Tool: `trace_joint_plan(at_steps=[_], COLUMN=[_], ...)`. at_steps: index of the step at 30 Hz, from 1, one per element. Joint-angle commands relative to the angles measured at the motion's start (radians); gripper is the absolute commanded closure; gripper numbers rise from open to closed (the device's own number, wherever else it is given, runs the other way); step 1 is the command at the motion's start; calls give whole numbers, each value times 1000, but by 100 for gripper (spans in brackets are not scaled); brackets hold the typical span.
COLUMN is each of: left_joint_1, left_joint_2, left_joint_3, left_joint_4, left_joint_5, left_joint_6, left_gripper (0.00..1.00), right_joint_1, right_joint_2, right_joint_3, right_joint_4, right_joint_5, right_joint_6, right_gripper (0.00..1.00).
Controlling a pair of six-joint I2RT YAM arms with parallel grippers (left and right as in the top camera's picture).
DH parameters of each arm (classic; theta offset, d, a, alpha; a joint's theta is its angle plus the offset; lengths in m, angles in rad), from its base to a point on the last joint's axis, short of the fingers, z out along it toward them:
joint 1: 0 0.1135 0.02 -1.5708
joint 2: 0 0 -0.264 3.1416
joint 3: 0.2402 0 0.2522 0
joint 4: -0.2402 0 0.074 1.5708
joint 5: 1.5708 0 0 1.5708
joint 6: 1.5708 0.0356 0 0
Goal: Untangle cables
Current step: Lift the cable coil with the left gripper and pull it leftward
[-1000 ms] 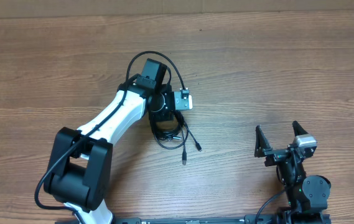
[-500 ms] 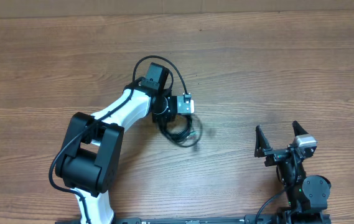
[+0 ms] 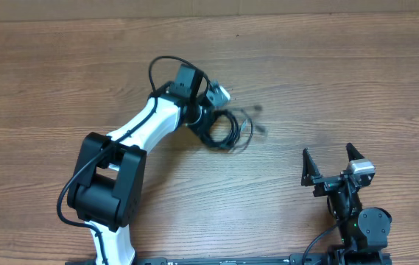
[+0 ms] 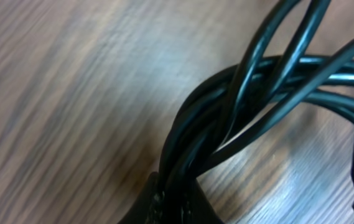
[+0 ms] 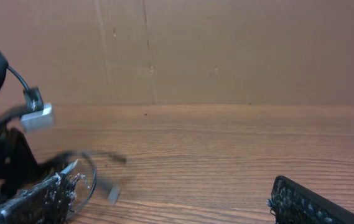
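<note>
The cables (image 3: pixel 227 131) are a bundle of thin black loops near the table's middle, their loose ends blurred to the right. My left gripper (image 3: pixel 206 124) is shut on the bundle's left side. In the left wrist view several black cable strands (image 4: pixel 245 106) cross and run down into the closed jaws (image 4: pixel 177 202), above the wood. The right wrist view shows the cables (image 5: pixel 89 169) blurred at far left. My right gripper (image 3: pixel 334 163) stands open near the front right, well apart from the cables, and nothing lies between its fingers (image 5: pixel 33 199).
The wooden table (image 3: pixel 356 73) fills the overhead view. The white left arm (image 3: pixel 139 132) reaches from its black base (image 3: pixel 102 195) at the front left. A brown cardboard wall (image 5: pixel 226 50) closes off the far side.
My left gripper has shut on the cable bundle and swung it toward the back and right. The loose ends are swinging and blurred. The right arm has not moved.
</note>
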Motion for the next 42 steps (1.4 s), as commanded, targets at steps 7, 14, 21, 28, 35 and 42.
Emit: trace_joint_plan(at_steps=[7, 14, 21, 28, 35, 42], left_joint_1=[23, 63, 69, 67, 56, 43], left_joint_2=[-99, -186, -168, -160, -160, -160], left_joint_3=[223, 246, 222, 180, 112, -24], left_joint_4=[-261, -394, -430, -442, -433, -389], left_joint_5=[-126, -171, -147, -150, -196, -199], left_joint_6=[-443, -985, -1096, -1215, -1134, -1132], left_gripper=[96, 95, 96, 96, 69, 31], right_joint_1=[5, 5, 5, 5, 5, 5], right_joint_2=[-12, -12, -12, -12, -12, -12], right_joint_3=[-11, -11, -11, -11, -11, -11], right_joint_4=[3, 3, 3, 3, 3, 3], right_joint_5=[9, 9, 9, 9, 9, 9], right_joint_6=[-4, -4, -4, -4, -4, -4], right_gripper=[0, 0, 0, 0, 0, 0])
